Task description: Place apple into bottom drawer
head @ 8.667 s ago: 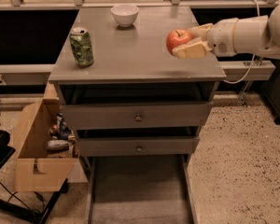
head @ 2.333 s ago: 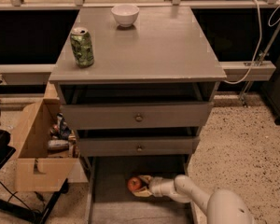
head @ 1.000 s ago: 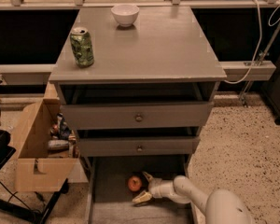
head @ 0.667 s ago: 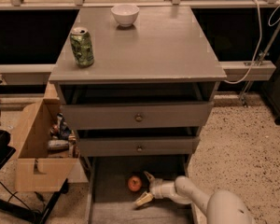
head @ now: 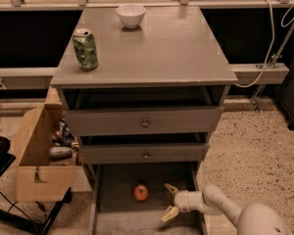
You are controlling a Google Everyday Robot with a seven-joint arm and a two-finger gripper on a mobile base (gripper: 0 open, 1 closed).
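The red-orange apple [head: 140, 192] rests on the flat floor of the bottom drawer [head: 112, 214], which is pulled out below the two upper drawers of the grey cabinet. My gripper [head: 170, 201] is inside the drawer, a short way to the right of the apple and not touching it. Its two yellowish fingers are spread apart and hold nothing. The white arm [head: 220, 210] reaches in from the lower right.
A green can [head: 85, 49] and a white bowl [head: 131, 15] stand on the cabinet top [head: 161, 48]. An open cardboard box [head: 41, 155] with clutter sits on the floor to the left. A cable [head: 272, 38] hangs at the right by the rail.
Earlier I carried the apple from the cabinet top down into the drawer. In the last second the gripper has let go and drawn slightly right, leaving the apple on the drawer floor.
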